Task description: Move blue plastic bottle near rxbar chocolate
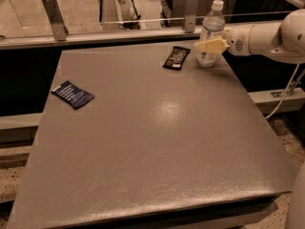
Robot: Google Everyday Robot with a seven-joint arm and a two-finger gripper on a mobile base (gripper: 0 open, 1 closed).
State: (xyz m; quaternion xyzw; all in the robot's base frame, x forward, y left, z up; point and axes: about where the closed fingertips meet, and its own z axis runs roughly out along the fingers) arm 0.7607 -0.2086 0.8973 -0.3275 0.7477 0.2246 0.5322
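Camera view, the only one. The gripper (208, 46) is sitting in the upper right of the frame, reaching in from the right edge on the white arm (267, 35). Its yellowish tip is crossing the front of the lower body of the blue plastic bottle (211, 25). Only that near side is showing, so I cannot tell how far the jaws are open, or whether they are clamping the bottle or just lying against it.

Progress: the bottle is standing upright at the far right corner of the grey table (157, 142), just right of the rxbar chocolate (176, 57). The two are lying near each other with a narrow strip of tabletop showing between them, not touching. Judging from that, the placing part is looking as good as done. What is remaining is pulling the arm back without tipping the bottle.

Look of the bottle: clear plastic, white screw cap, pale label around the middle, tallest thing in frame, base resting on the table as far as I can see. The bar is a flat black wrapper with pale lettering, lying slightly angled.

A dark blue packet (73, 94) is lying well apart, at the table's left edge, taking no part in this.
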